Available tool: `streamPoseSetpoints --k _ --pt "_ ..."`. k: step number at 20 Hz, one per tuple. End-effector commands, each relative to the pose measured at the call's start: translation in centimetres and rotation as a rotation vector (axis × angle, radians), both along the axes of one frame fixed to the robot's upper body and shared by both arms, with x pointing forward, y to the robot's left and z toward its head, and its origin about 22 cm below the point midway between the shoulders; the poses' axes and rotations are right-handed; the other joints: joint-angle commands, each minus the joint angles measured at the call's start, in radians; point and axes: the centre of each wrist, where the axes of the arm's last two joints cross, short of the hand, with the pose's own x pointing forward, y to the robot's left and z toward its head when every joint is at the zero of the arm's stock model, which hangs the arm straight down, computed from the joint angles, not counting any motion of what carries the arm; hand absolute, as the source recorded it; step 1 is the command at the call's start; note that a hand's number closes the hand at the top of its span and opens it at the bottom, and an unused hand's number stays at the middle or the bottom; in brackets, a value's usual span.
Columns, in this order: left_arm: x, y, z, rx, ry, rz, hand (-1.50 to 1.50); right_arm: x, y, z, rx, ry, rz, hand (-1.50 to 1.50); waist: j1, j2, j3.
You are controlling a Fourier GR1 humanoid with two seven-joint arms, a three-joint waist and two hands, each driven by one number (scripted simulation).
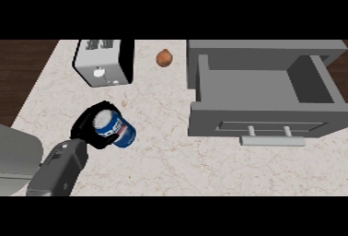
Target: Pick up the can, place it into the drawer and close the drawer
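Within the left robot hand (90, 123), fingers curled around it, the can (116, 129)

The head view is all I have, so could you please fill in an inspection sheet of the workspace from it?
Surface: pale speckled counter, dark wood floor beyond its left edge.
Job's things: blue can tilted in the left robot hand; grey drawer pulled open, nothing seen inside, bar handle facing the robot.
Clutter: toaster at upper left; brown onion between toaster and drawer.
Robot hands: left robot hand curled round the can; right robot hand not in view.
Cables: nothing seen.
Surroundings: grey forearm entering from lower left.
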Motion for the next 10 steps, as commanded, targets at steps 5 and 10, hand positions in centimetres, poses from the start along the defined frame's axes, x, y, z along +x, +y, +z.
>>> streamPoseSetpoints --k 5,10 --pt "0.9 -6.3 1.2 -0.040 -0.073 0.345 1.50 0.1 0.8 1.1 0.000 -0.019 -0.007 -1.50 0.006 -0.003 0.001" --pt "1.7 -8.0 5.9 -0.005 -0.197 0.337 1.50 -0.6 0.0 1.4 -0.003 0.016 -0.024 -1.50 0.011 -0.010 0.001"
